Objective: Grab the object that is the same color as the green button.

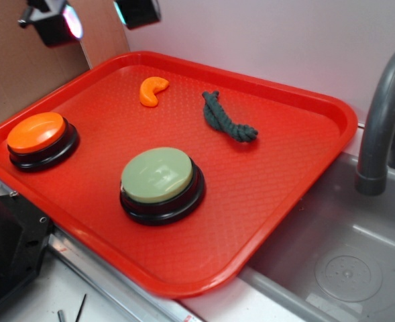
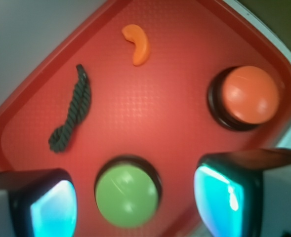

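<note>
End effector (image 2: 135, 202) spread, empty, high above tray (image 2: 185, 113); green rope (image 2: 71, 118) lying well apart, untouched.

Dark green twisted rope (image 1: 228, 119) — flat on tray, beyond pale green dome button (image 1: 158, 176)

tray: red plastic tray (image 1: 277, 174), diamond-textured
rope: dark green twisted rope piece (image 1: 225, 119)
buttons: pale green dome button (image 1: 158, 176); orange dome button (image 1: 36, 132); both black-based
crescent: small orange crescent piece (image 1: 152, 90)

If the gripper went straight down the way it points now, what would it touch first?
Probably the bare red tray between the two buttons and the orange crescent: in the exterior view it lies below the two fingers of the gripper, which is open. Depth is unclear, so the green button beside it is possible.
</note>
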Tool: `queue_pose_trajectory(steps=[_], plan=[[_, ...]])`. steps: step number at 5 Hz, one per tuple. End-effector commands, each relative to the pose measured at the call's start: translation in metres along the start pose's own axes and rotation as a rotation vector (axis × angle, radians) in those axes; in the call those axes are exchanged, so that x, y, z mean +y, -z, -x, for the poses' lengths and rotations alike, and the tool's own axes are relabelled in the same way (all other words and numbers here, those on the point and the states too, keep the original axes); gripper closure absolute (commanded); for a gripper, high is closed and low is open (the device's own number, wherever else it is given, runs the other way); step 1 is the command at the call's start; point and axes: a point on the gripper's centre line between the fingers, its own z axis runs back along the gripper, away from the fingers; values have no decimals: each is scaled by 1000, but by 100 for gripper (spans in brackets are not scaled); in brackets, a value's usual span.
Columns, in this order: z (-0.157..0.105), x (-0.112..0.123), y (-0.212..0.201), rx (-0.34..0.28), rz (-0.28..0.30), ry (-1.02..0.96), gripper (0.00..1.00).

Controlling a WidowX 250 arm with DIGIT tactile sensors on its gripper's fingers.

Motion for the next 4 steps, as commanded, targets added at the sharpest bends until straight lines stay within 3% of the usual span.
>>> queue_pose_trajectory(steps=[1, 2, 4], plan=[[-31, -50, 42, -71, -20, 16, 0], [-44, -61, 75, -27, -17, -6, 0], [-57, -72, 129, 46, -70, 6, 0]])
